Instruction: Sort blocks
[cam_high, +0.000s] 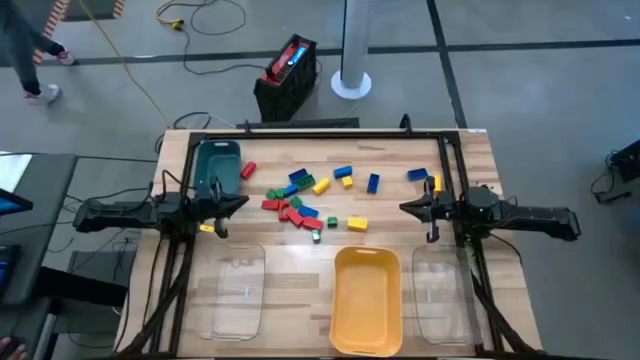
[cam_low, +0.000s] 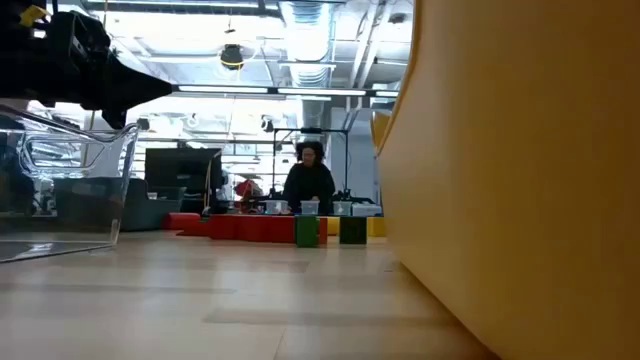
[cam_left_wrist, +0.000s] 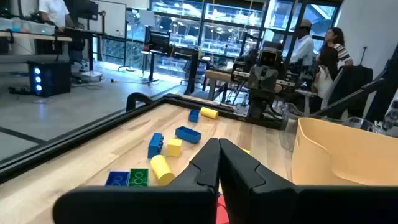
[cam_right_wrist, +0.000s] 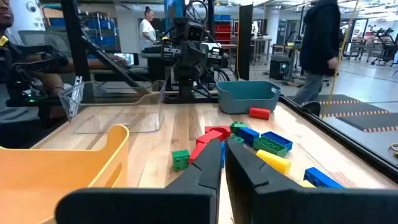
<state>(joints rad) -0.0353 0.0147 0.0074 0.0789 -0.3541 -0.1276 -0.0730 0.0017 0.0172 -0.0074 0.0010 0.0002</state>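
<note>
Small red, green, blue and yellow blocks (cam_high: 300, 205) lie scattered flat on the wooden table's middle, between my two grippers. My left gripper (cam_high: 238, 203) hovers at the pile's left side, shut and holding nothing. In its wrist view, blue, yellow and green blocks (cam_left_wrist: 160, 168) lie ahead of the fingers. My right gripper (cam_high: 405, 208) hovers at the pile's right side, its fingers together but for a thin slit, with nothing between them. Red, green and blue blocks (cam_right_wrist: 214, 134) lie ahead of it. In the low view the blocks (cam_low: 307, 232) form a distant row.
A teal tray (cam_high: 218, 165) stands at the far left. A yellow tray (cam_high: 367, 300) sits at the near middle, with a clear tray (cam_high: 232, 290) to its left and another (cam_high: 443, 295) to its right. A single yellow block (cam_high: 207, 228) lies under the left arm. People stand beyond the table.
</note>
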